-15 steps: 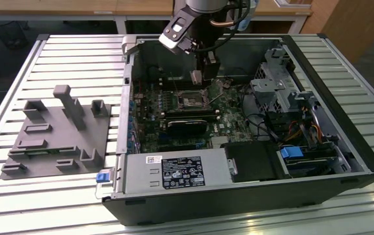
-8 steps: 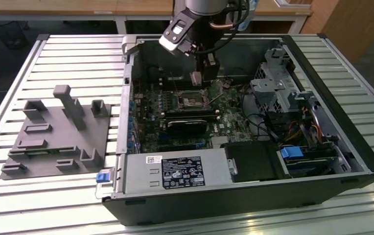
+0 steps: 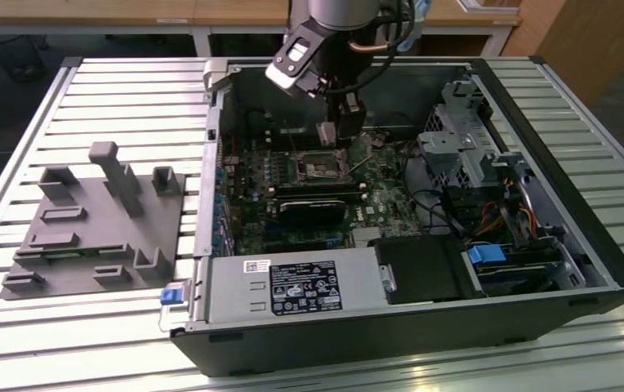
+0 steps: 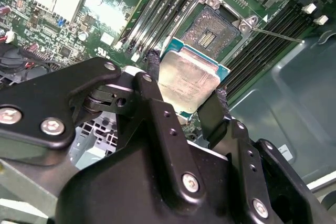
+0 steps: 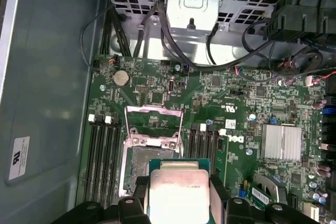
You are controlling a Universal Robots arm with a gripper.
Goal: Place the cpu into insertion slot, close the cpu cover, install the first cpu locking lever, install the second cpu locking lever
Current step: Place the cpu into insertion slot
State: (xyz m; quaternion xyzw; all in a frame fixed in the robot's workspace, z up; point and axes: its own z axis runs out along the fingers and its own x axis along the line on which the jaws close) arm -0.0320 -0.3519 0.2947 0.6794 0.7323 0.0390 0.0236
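The claw (image 4: 187,77) is gripping the cpu (image 4: 191,85) by two opposite edges, its fingers (image 4: 153,66) spread wide against the chip's green rim. It is holding the chip over the insertion slot (image 4: 212,29), apart from it and not yet seated. In the first wrist view the cpu cover (image 5: 155,109) is lying swung open beside the slot, leaving the socket bare. The chip is looking light, thin and rigid, and its smooth metal top is probably offering little friction, so the edges seem the sound place to hold it. Its underside and the socket's fine contacts are likely fragile, so any tilt or sideways scrape is risking damage.
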